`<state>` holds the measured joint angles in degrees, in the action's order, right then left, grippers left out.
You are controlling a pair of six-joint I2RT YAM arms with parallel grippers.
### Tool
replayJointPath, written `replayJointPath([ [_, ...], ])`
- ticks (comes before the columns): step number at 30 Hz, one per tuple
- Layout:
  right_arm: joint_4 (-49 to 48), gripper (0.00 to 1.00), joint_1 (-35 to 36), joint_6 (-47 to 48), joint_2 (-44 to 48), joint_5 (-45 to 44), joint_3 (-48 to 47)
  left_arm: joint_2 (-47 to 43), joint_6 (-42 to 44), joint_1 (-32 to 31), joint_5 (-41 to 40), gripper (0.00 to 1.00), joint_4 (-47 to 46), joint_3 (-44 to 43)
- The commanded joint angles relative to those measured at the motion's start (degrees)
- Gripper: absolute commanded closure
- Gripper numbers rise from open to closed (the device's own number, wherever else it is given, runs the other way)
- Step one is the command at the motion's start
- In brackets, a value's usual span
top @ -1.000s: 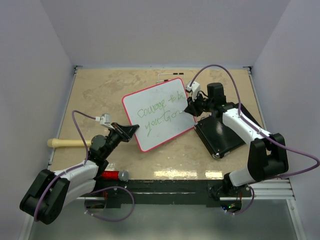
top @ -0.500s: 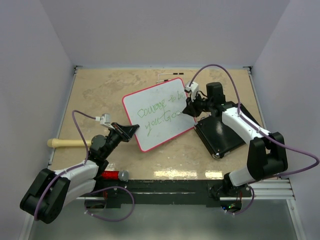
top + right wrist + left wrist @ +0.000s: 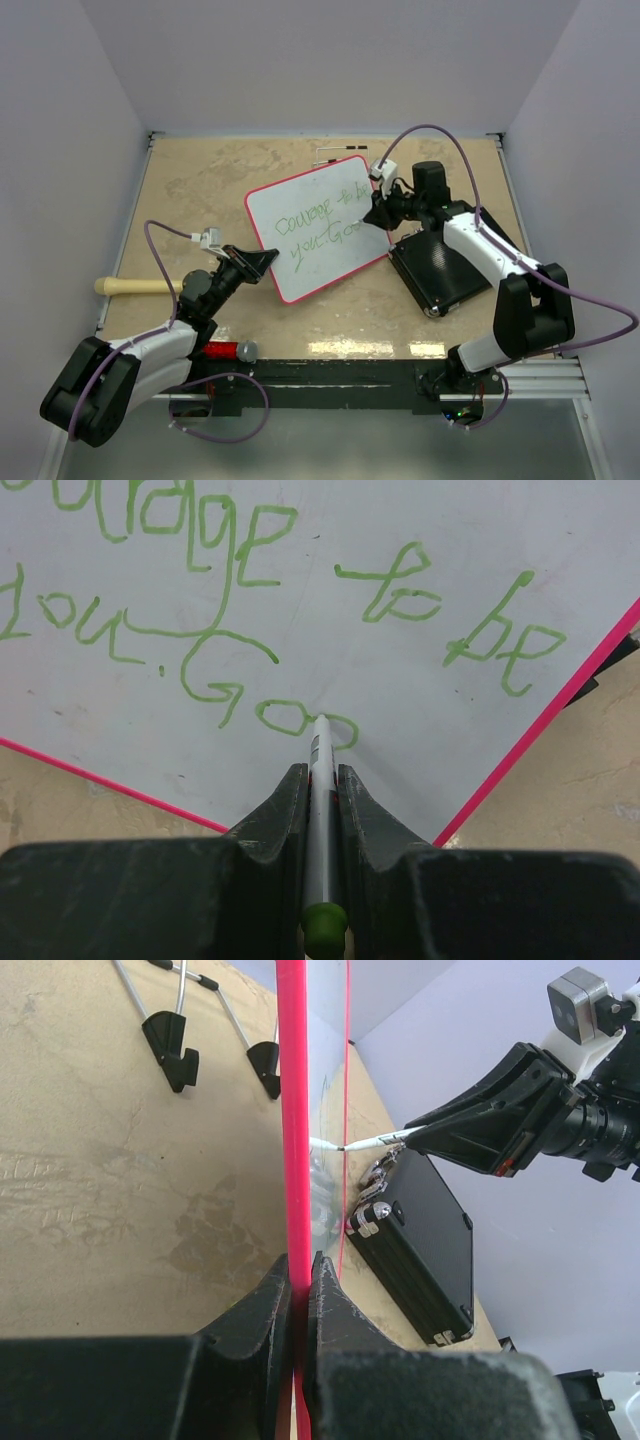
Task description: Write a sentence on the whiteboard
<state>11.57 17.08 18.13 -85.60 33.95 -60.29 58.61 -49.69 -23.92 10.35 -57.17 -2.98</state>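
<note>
The red-rimmed whiteboard [image 3: 300,215] is being held at an angle above the middle of the counter [image 3: 200,180], slightly toward its far edge. Green handwriting [image 3: 230,600] is filling two lines, reading roughly "Courage to be" and "you. Goo". The right hand [image 3: 318,775] is clamping a green marker [image 3: 320,750], whose tip appears to be touching the last letter. The left hand [image 3: 300,1270] is pinching the board's left rim, steadying it. A black case [image 3: 445,265] is sitting by the right edge. The sentence is looking mostly written, with the final word seemingly unfinished.
</note>
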Motion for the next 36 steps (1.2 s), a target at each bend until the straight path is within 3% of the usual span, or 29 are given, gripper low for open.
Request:
replayJointPath([
  [1,-1.4,1.0,-2.0,-0.4,4.1,1.4,-0.8,0.4,5.8,-0.7,5.7,1.0,0.1,2.6],
  [11,-5.6,1.0,-7.1,-3.4,4.0,3.3,0.0,0.3,6.1,-0.7,6.2,1.0,0.0,2.6],
  [20,-7.5,1.0,-7.2,-2.1,3.1,7.4,0.3,-0.5,6.5,-0.7,6.2,1.0,1.0,2.6],
  [36,-6.4,1.0,-7.1,-0.8,0.4,4.3,-0.4,0.8,6.4,-0.7,6.5,1.0,-0.2,2.8],
])
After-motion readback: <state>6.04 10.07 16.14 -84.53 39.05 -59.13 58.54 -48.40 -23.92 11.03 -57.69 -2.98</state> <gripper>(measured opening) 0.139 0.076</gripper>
